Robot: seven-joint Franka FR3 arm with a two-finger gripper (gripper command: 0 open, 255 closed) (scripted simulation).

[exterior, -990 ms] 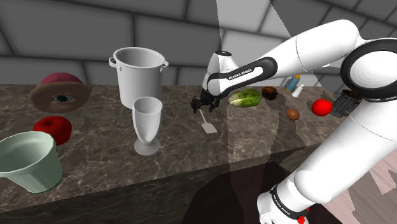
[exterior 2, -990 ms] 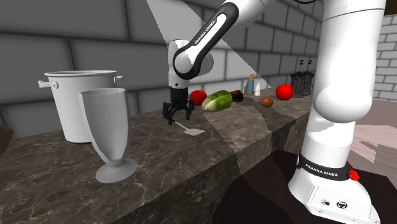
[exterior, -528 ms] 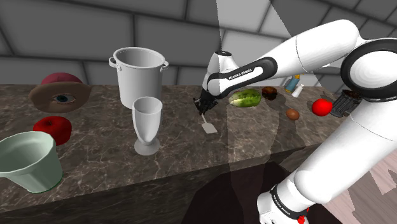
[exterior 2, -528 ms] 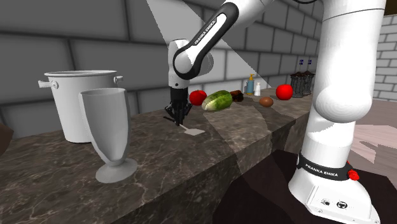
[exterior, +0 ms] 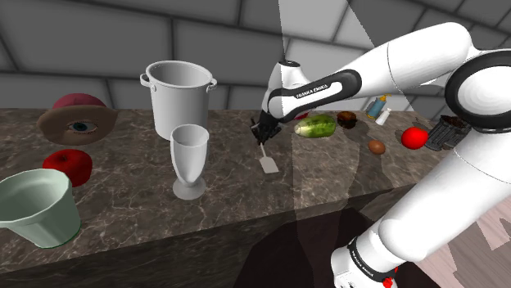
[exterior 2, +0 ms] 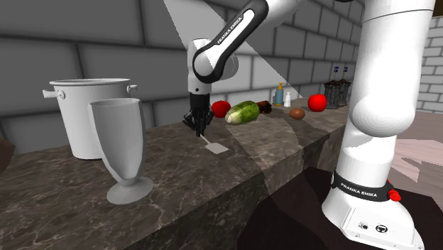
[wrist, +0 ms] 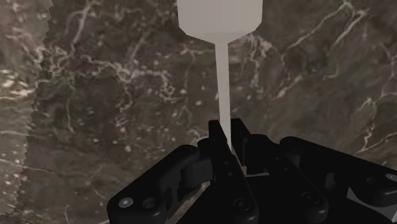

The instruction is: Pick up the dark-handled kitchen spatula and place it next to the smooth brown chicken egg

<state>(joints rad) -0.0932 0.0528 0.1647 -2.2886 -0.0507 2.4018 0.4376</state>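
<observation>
My black gripper (exterior: 262, 132) (exterior 2: 199, 125) (wrist: 226, 145) is shut on the handle end of the spatula. The spatula has a thin pale shaft (wrist: 222, 83) and a pale flat blade (exterior: 268, 165) (exterior 2: 217, 148) (wrist: 219, 16); its handle is hidden between the fingers. The blade hangs low over the dark marble counter (exterior: 327, 180), pointing toward the counter's front edge. The brown egg (exterior: 376, 147) (exterior 2: 297, 113) lies on the counter well off to the shoulder view's right of the gripper, beside a red fruit (exterior: 414, 137).
A grey pot (exterior: 180, 98) and a pale goblet (exterior: 189, 159) stand to the shoulder view's left of the gripper. A green vegetable (exterior: 316, 125) lies between the gripper and the egg. Bottles (exterior: 377, 108) stand at the back. A red apple (exterior: 67, 164) and a bowl (exterior: 37, 204) sit far left.
The fingers went from open around the spatula's handle to shut on it. The hand has since risen a little with the handle in its grip.
</observation>
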